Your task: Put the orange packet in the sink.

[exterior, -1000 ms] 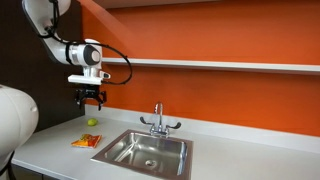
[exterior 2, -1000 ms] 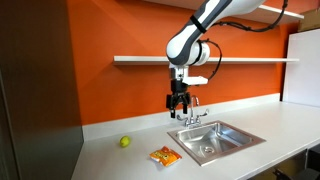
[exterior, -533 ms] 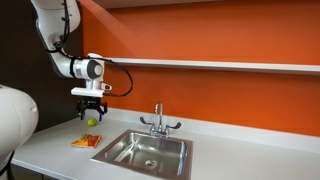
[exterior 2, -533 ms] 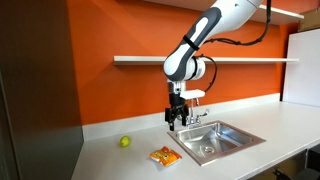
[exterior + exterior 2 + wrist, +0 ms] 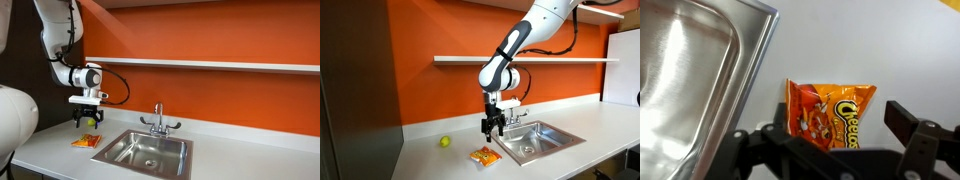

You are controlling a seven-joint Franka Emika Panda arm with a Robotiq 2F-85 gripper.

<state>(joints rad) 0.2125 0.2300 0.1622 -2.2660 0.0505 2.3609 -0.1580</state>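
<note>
None of the job was done: my gripper (image 5: 492, 126) hung empty, jaws spread wide, above the orange packet (image 5: 830, 112), which lay flat on the counter (image 5: 875, 50) low in the wrist view, just beside the sink (image 5: 700, 70), so grasping, carrying and dropping remained.

Cheetos packet (image 5: 830, 112): orange, yellow lettering with dark outline, printed snack picture.
Sink (image 5: 126, 146): silvery steel, pale reflections.
Faucet (image 5: 158, 122): chrome.
Ball (image 5: 445, 142): yellow-green.
Surface (image 5: 425, 160): off-white.
Wall (image 5: 220, 40): plain orange.
Shelf (image 5: 230, 66): white.
Pincer (image 5: 491, 130): black.
Arm (image 5: 535, 24): white, black joints.
</note>
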